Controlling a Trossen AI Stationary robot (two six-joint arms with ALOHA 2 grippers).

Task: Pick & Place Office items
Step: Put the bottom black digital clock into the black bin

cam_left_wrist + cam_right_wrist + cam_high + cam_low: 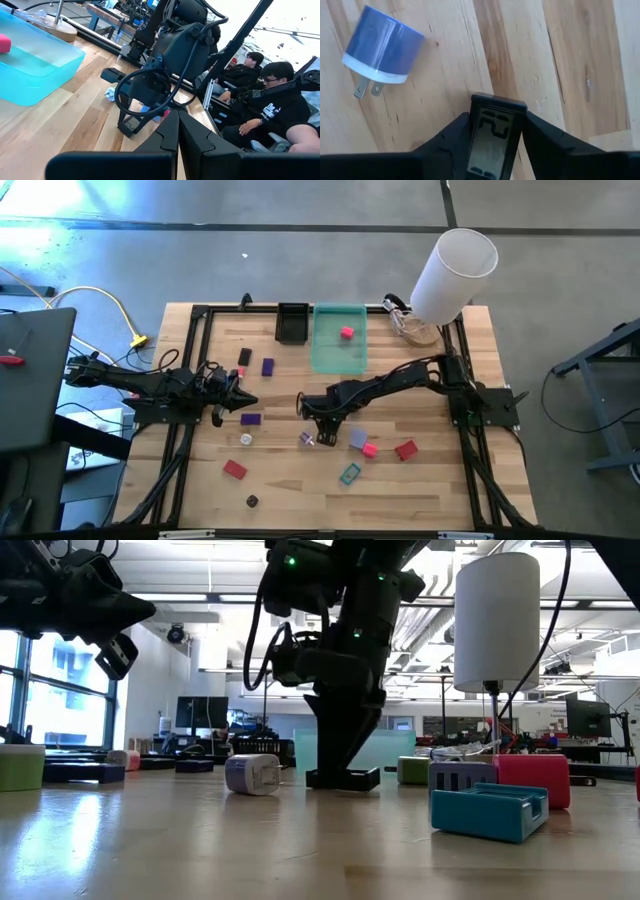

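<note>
Black block [492,135] between jaws, blue plug adapter [381,47] nearby

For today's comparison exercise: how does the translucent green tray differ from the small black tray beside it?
The green tray is see-through, wider and longer; the small black tray is opaque and narrower. The green tray holds a pink block; nothing shows in the black one. Both are open-topped, rectangular, and sit side by side at the table's far edge.

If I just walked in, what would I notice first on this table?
Probably the big white cylinder standing at the table's far right corner, and the translucent green tray beside it holding one pink block. Then the right gripper mid-table, pinching a small black block next to a blue plug adapter.
</note>
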